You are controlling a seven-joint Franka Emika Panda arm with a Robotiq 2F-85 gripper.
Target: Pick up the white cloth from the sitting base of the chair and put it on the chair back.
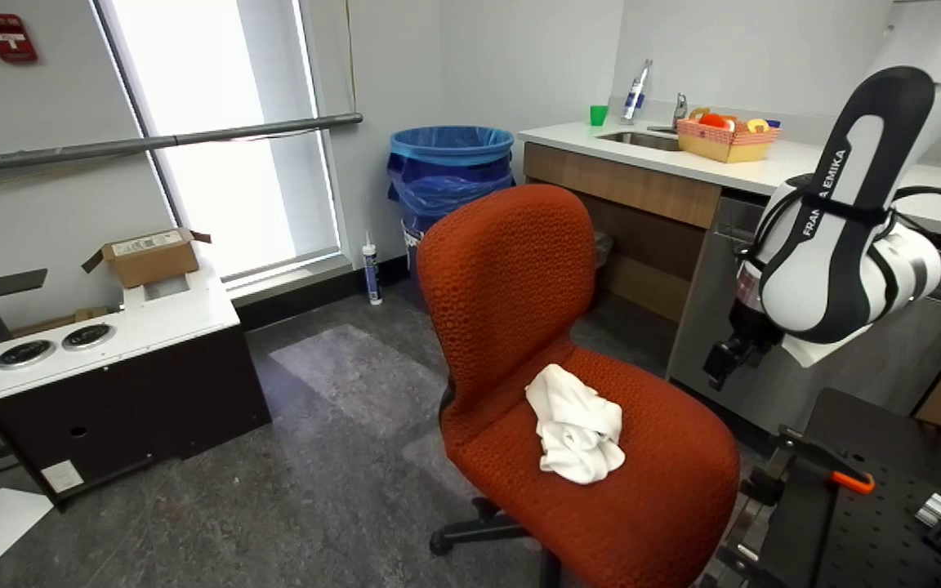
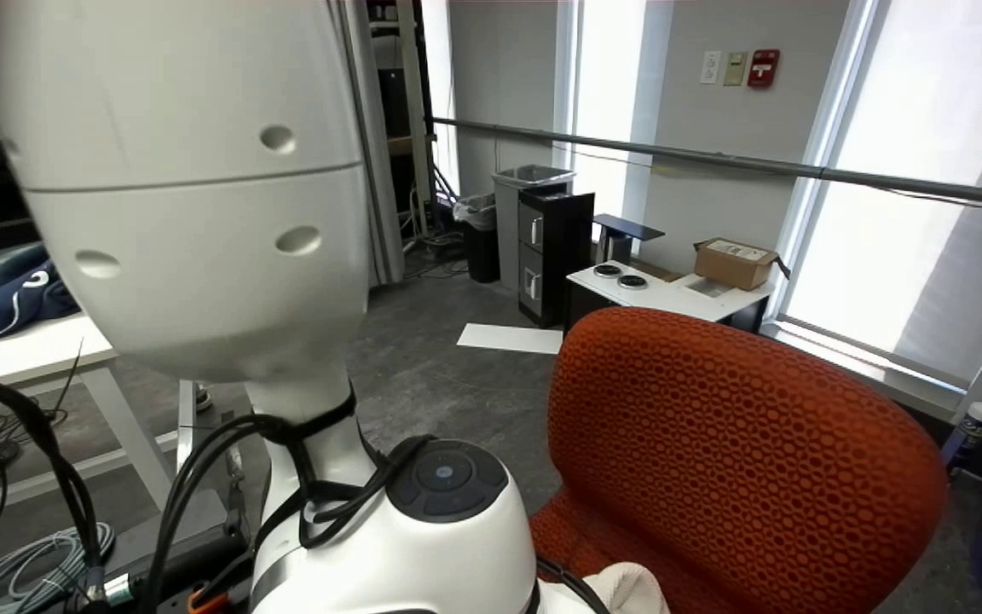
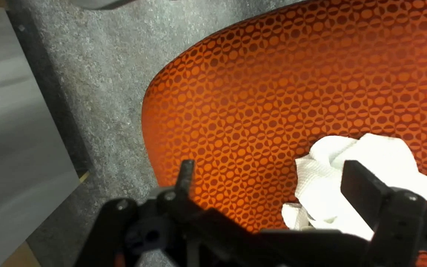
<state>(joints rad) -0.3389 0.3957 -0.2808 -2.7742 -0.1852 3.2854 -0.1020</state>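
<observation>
The white cloth (image 1: pixel 575 429) lies crumpled on the seat (image 1: pixel 675 482) of the orange-red chair, near the foot of the chair back (image 1: pixel 511 269). In an exterior view only a bit of the cloth (image 2: pixel 630 588) shows beside the arm, with the chair back (image 2: pixel 738 452) upright behind it. My gripper (image 1: pixel 724 366) is held above and to the side of the seat, apart from the cloth. In the wrist view the gripper (image 3: pixel 271 172) is open with nothing between its fingers. There the cloth (image 3: pixel 324 185) lies below, partly hidden by the right-hand finger.
A black robot table (image 1: pixel 887 506) stands beside the chair's front edge. A counter (image 1: pixel 585 140) with a basket (image 1: pixel 728 147) and dishwasher front (image 1: pixel 699 327) lies behind the arm. A blue bin (image 1: pixel 450 163) stands behind the chair. A toy stove (image 1: pixel 127 392) stands farther off.
</observation>
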